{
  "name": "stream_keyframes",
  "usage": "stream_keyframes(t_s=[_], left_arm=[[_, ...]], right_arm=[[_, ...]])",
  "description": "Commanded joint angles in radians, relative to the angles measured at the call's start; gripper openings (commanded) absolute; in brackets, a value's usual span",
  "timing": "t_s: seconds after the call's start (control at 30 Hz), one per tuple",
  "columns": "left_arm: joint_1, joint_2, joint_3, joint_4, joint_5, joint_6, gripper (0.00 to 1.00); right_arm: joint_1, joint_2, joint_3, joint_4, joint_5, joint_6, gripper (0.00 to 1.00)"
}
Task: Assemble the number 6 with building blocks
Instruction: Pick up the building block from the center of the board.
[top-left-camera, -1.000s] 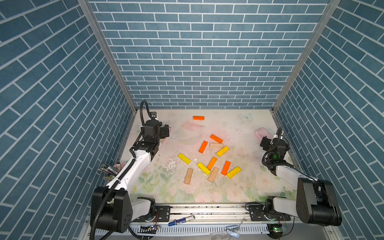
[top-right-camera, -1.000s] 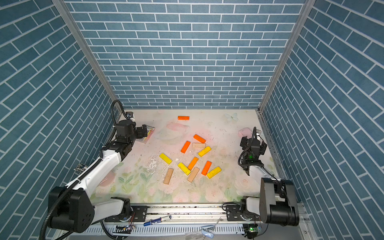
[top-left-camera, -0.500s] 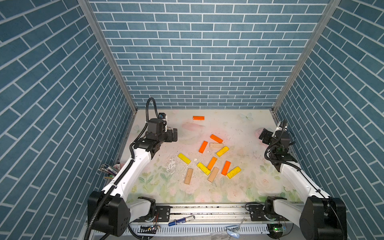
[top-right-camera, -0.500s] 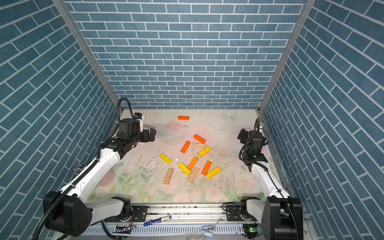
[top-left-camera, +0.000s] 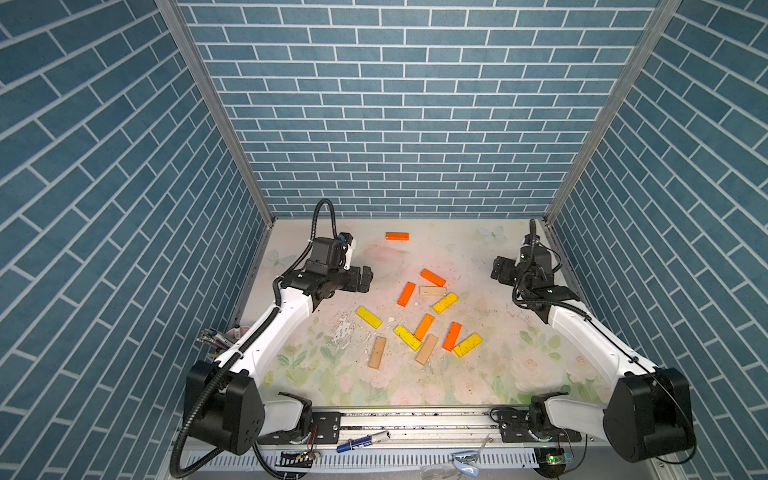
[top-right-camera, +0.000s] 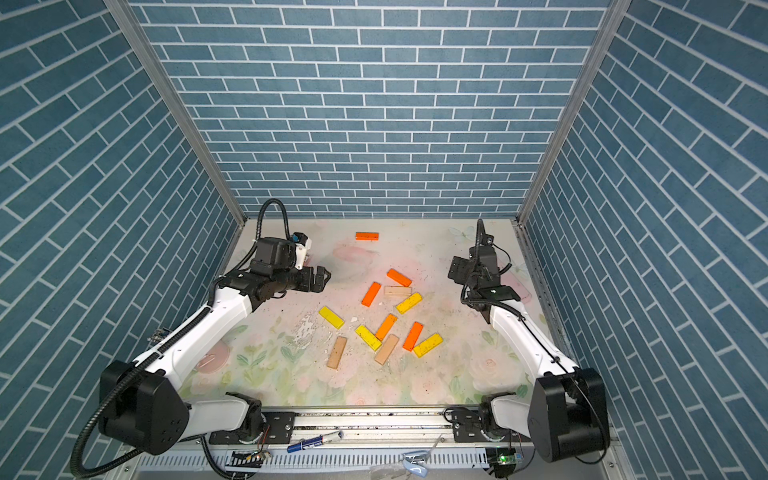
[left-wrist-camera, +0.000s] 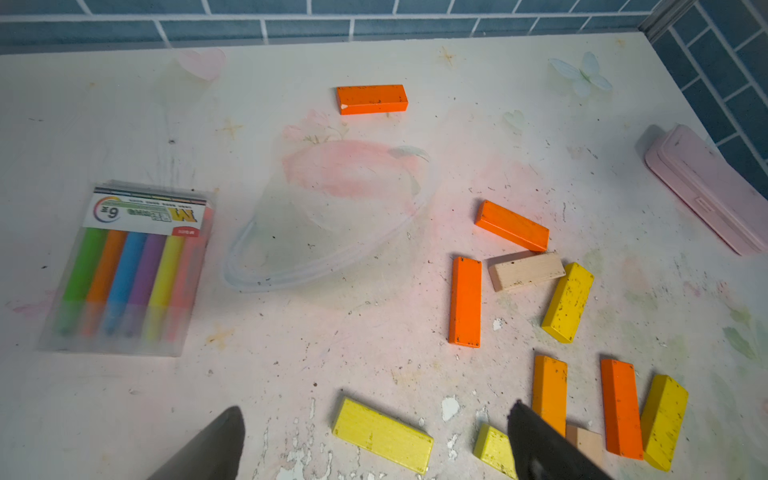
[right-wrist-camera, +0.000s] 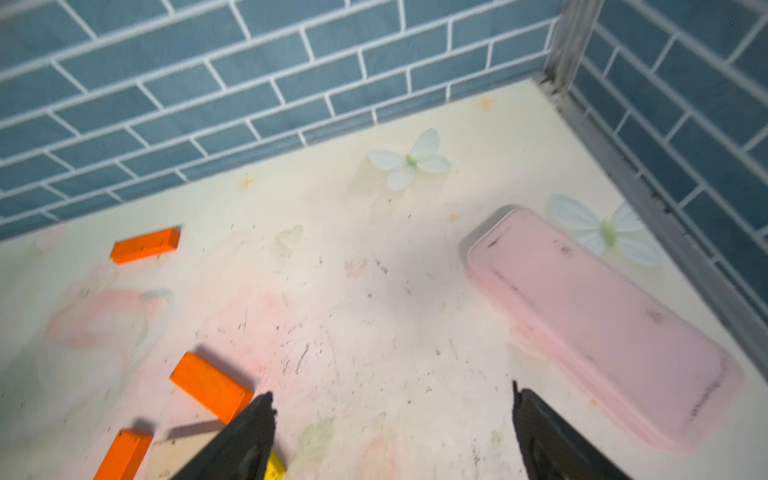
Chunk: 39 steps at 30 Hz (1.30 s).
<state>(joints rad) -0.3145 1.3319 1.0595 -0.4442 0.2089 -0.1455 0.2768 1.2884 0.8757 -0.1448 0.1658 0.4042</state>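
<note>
Right at the front, a blue pen can be seen lying on the metal rail. Past that, the building blocks are scattered flat around the middle of the flowery table, so no 6 has been laid out yet. Closest in, a tan block is set a bit apart. A second tan block is bunched in with the yellow and orange ones just behind it. Further back, a pale block is tucked between an orange block and a yellow block, close enough that touching can't be ruled out.

Level with that far end of the pile, the left gripper is held above the table on the left. Its fingers are spread wide and nothing is caught between them. The right gripper is held opposite on the right, also spread wide and empty.

A pack of coloured sticks shows in the left wrist view, well away from the blocks. A pink case lies along the right wall. Farthest out, a lone orange block sits by itself near the back wall.
</note>
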Motion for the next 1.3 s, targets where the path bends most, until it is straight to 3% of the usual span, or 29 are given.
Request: stream_keyframes(t_s=[0.0, 0.13, 0.33, 0.7, 1.27], left_arm=[[-0.018, 0.020, 0.035, -0.051, 0.032, -0.003, 0.99], [-0.028, 0.029, 0.045, -0.069, 0.029, 0.000, 0.99], [-0.059, 0.031, 0.052, -0.080, 0.015, 0.009, 0.99], [-0.115, 0.037, 0.053, -0.086, -0.006, 0.013, 0.99], [-0.135, 0.034, 0.050, -0.076, 0.007, 0.009, 0.99]], right_arm=[[0.067, 0.071, 0.048, -0.130, -0.033, 0.043, 0.90], [0.147, 0.193, 0.114, -0.198, -0.041, 0.068, 0.88], [0.235, 0.308, 0.153, -0.198, -0.022, 0.245, 0.84], [0.304, 0.435, 0.231, -0.240, 0.006, 0.497, 0.65], [0.347, 0.566, 0.328, -0.324, -0.048, 0.536, 0.52]])
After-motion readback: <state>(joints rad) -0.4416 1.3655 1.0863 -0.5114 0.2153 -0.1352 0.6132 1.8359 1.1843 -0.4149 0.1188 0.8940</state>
